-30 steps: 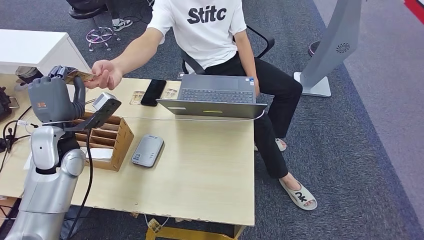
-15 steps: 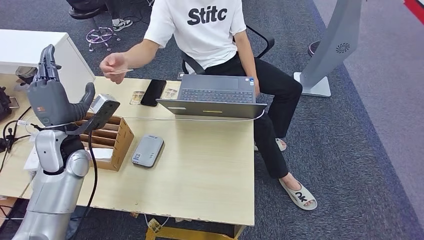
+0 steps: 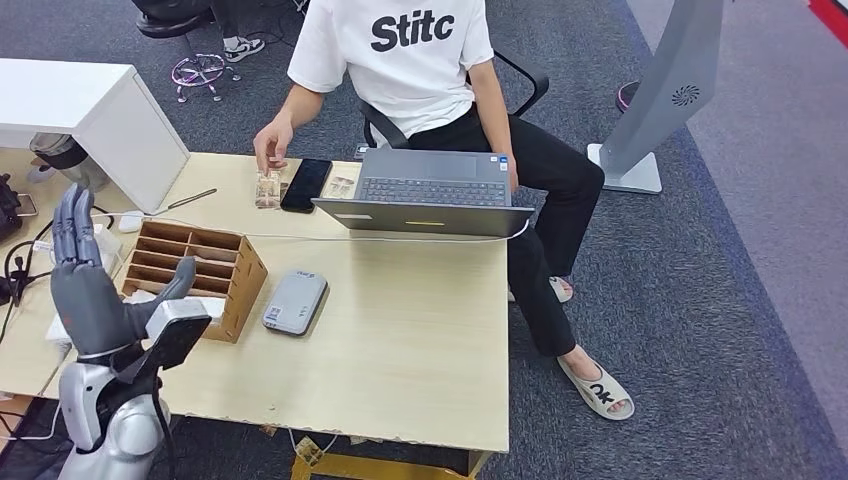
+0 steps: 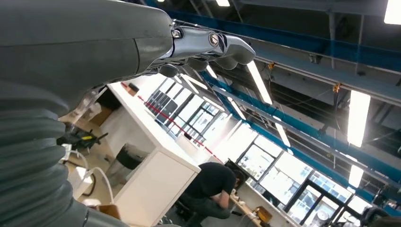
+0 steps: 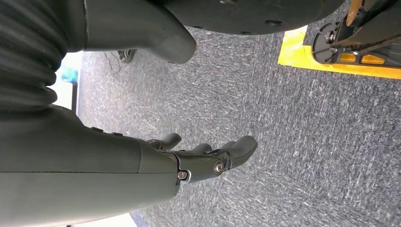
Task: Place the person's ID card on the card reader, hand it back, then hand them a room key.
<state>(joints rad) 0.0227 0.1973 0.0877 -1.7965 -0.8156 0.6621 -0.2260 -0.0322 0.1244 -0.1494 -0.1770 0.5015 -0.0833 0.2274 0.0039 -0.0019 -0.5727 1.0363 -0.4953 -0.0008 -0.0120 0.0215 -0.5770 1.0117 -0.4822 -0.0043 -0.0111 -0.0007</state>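
A seated person's hand rested on a small card at the far edge of the desk, beside a phone; whether it was the ID or the room key could not be told. The grey reader lay bare mid-desk, just beside a wooden box, likely kept within easy reach. The left hand was raised above the near edge, fingers spread, holding nothing. The right hand hung over carpet, fingers loosely apart, empty.

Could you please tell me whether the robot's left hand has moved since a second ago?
Yes. The left hand has dropped and pulled back toward the robot: it was raised beyond the wooden organizer, and now sits open at the organizer's near side.
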